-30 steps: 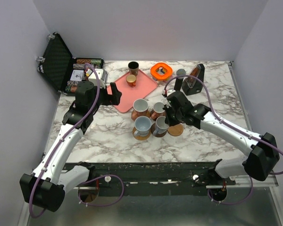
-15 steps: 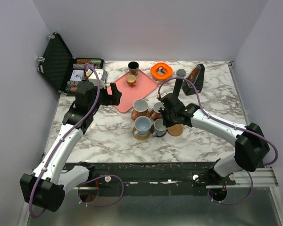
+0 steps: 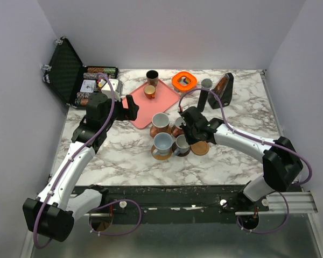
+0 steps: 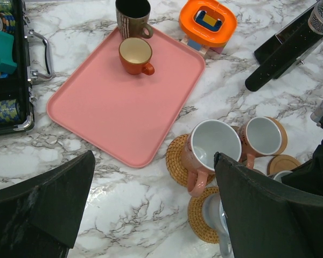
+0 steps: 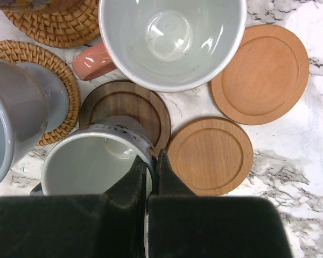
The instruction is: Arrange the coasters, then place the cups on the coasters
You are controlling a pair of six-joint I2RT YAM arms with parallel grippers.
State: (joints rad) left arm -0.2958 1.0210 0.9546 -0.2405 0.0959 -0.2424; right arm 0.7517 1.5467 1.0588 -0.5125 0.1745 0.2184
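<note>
Grip: right claw [image 5: 151,171] clamped on grey mug [image 5: 86,161] rim, thin wall pinched for carrying. Mug overlaps dark coaster [image 5: 124,105] at its 12 o'clock. Bare tan coaster [image 5: 210,156] at 3 o'clock, not the target. Meanwhile left claw [image 4: 153,183] apart, parked by pink tray [image 4: 107,113], leaving room.

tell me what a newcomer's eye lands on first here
The bright pink rectangular tray at the far middle of the marble table, carrying a small copper-orange mug and a tall dark mug, grabs the eye first. Just nearer, the right gripper pinches the rim of a grey ceramic mug among other mugs on round coasters.
</note>
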